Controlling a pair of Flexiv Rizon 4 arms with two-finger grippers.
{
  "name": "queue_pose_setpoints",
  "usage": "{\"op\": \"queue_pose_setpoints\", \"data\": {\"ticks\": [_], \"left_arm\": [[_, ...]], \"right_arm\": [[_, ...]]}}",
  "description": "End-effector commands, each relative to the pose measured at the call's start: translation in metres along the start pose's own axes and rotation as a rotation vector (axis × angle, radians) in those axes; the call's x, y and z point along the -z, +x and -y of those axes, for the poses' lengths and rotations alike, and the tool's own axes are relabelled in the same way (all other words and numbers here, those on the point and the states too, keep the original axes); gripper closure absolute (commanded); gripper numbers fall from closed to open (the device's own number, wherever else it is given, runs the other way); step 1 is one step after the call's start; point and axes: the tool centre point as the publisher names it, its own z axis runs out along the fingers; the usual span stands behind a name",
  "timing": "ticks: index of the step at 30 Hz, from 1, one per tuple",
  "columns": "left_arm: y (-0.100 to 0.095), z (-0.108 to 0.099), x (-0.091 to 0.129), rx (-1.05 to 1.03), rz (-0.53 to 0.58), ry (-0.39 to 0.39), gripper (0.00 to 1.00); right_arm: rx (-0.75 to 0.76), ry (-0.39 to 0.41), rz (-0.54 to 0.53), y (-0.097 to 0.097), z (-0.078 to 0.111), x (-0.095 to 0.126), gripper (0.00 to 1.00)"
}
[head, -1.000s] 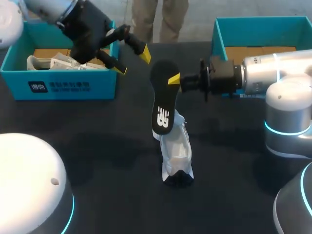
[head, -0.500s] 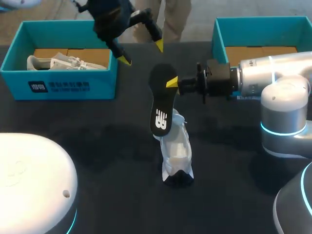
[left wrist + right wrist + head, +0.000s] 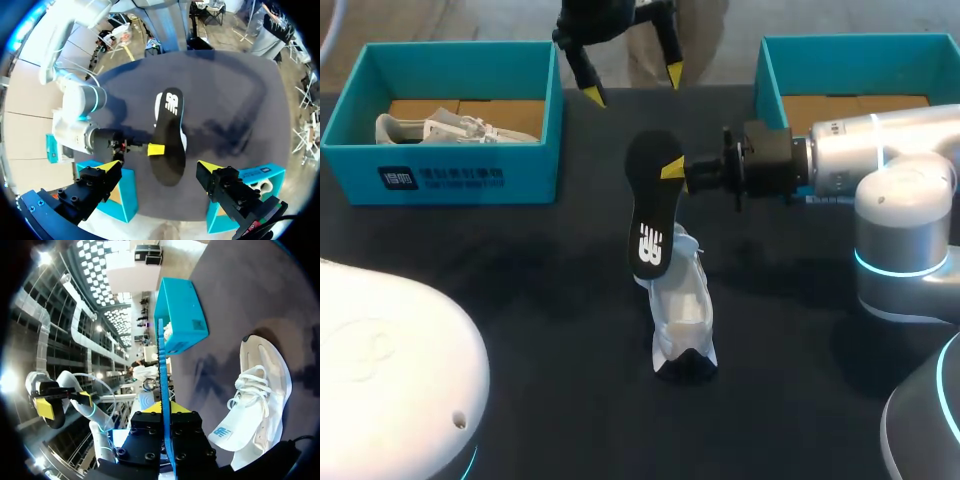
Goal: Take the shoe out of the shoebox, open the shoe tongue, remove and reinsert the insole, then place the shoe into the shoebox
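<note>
A black insole (image 3: 650, 200) hangs upright above the table, its heel end over a white shoe (image 3: 682, 320) that stands on the dark tabletop. My right gripper (image 3: 672, 167) comes in from the right and is shut on the insole's right edge. In the right wrist view the insole (image 3: 162, 385) shows edge-on as a thin blue strip between the fingers, with the shoe (image 3: 260, 405) beyond, its tongue pulled open. My left gripper (image 3: 633, 84) is open high over the table's far edge, apart from the insole. The left wrist view looks down on the insole (image 3: 170, 135) from above.
A teal shoebox (image 3: 440, 170) at the back left holds a second white shoe (image 3: 450, 128). Another teal shoebox (image 3: 770, 75) stands at the back right, behind my right arm. White robot bases fill the near corners.
My left gripper has risen and swung right, from beside the left shoebox to the table's far edge. The right gripper and insole moved slightly, then stayed still.
</note>
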Motion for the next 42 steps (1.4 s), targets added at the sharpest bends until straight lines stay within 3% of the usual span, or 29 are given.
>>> {"op": "queue_pose_setpoints", "data": {"ticks": [1, 19, 26, 35, 42], "left_arm": [[-0.005, -0.005, 0.006, -0.001, -0.175, -0.002, 0.0], [-0.007, -0.005, -0.006, 0.03, -0.206, -0.019, 0.0], [0.012, 0.008, -0.002, 0.03, -0.05, -0.055, 0.0], [0.052, 0.028, -0.001, 0.042, 0.171, -0.074, 0.0], [0.076, 0.032, -0.015, 0.04, 0.34, -0.089, 0.0]], "right_arm": [[-0.001, -0.002, 0.002, 0.0, 0.0, -0.002, 1.0], [-0.001, -0.002, 0.002, 0.0, 0.0, -0.002, 1.0], [-0.001, -0.002, 0.002, 0.0, 0.0, -0.002, 1.0], [-0.001, -0.002, 0.002, 0.0, 0.0, -0.002, 1.0], [-0.001, -0.002, 0.002, 0.0, 0.0, -0.002, 1.0]]}}
